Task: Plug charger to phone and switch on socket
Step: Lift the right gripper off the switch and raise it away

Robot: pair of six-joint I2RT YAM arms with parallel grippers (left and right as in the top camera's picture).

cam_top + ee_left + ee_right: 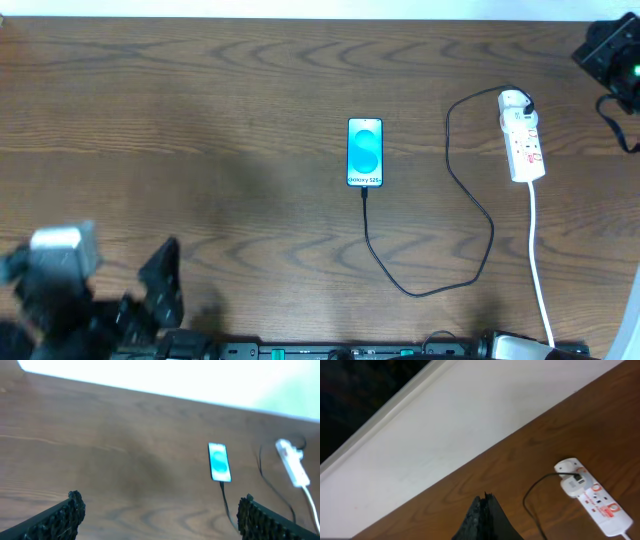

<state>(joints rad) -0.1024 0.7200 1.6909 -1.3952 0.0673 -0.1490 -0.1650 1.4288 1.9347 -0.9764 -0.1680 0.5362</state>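
Phone (365, 152) is lying screen-up in the middle of the surface (200, 100), glowing bright blue. The charger (470, 215) is meeting its near end, looping away across the wood and climbing to the socket (524, 140) on the right. Whether that little plug is sitting fully home in the phone, I cannot tell from up here. The socket is lying well apart from the phone, with its white cord (540, 270) trailing toward the near edge. The switch is too small to read.

Now the risks, as I'm judging them. If the switch is what's left, closed jaws are going to be pressing on a light strip. Pushing off-centre could be sliding or pivoting the socket instead of tipping the rocker. Any such slide is tugging the charger, and that could be pulling the plug out of the phone. The slack loop is lying between phone and socket, so an arm sweeping low across could be snagging it too.

Over at the near-left corner the left arm (60, 275) is sitting high, far from everything. The left jaws are standing wide apart with nothing between the fingers (65, 517), and they're facing across at phone and socket. At the far-right corner the right arm (610, 50) is hanging just beyond the socket's rounded end. The right jaws are pressed together and empty, fingers (485, 520) aiming at bare wood near the far edge.
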